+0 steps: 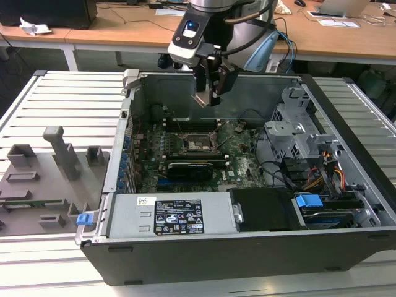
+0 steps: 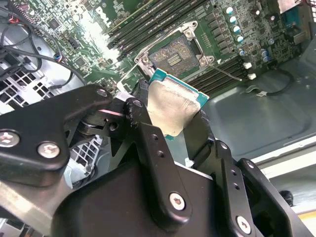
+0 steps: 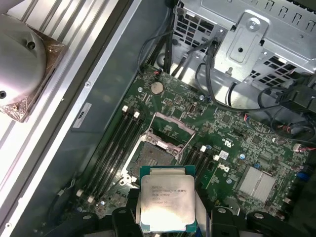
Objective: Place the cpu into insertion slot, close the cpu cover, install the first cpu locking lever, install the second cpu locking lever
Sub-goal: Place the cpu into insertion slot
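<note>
The cpu (image 2: 173, 106) (image 3: 167, 205), a flat square chip with a dull silver top and green edge, is pinched between my black fingers (image 2: 146, 129). My gripper (image 1: 209, 99) (image 2: 170, 121) (image 3: 168, 219) is shut on it and hangs above the motherboard inside the open computer case. The insertion slot (image 1: 198, 144) (image 2: 173, 54) (image 3: 152, 159) lies bare below the chip, with clear space between them. Its cpu cover (image 3: 171, 129) stands swung open at the socket's far side. Thin wire levers (image 2: 224, 73) stick out beside the socket.
Long memory slots (image 3: 116, 143) flank the socket on both sides. A black graphics card (image 1: 189, 168), a power supply (image 1: 176, 215) and a metal drive cage (image 1: 297, 133) with cables crowd the case. A grey fixture tray (image 1: 43, 179) lies at the exterior view's left.
</note>
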`<state>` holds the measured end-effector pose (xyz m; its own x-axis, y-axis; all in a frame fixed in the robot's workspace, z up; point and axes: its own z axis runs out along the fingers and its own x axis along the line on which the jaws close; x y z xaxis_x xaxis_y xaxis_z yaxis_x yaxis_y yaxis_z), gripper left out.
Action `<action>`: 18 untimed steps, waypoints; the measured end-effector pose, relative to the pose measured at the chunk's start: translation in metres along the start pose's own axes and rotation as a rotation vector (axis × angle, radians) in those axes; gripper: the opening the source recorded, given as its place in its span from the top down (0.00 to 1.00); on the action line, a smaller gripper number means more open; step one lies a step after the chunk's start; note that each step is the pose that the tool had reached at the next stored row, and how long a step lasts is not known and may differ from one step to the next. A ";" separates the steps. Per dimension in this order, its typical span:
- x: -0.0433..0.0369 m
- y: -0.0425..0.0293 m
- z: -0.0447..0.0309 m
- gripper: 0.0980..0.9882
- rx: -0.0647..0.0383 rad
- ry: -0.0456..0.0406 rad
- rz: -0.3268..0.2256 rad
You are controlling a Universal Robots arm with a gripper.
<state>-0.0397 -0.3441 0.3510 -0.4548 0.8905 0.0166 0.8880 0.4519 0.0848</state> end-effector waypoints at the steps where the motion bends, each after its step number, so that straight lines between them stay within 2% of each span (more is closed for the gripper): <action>1: 0.0000 0.0000 0.0001 0.52 0.000 -0.0003 0.004; 18: -0.0001 -0.0003 0.0031 0.52 -0.001 -0.0076 0.079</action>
<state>-0.0397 -0.3441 0.3479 -0.3829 0.9236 0.0157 0.9210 0.3804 0.0845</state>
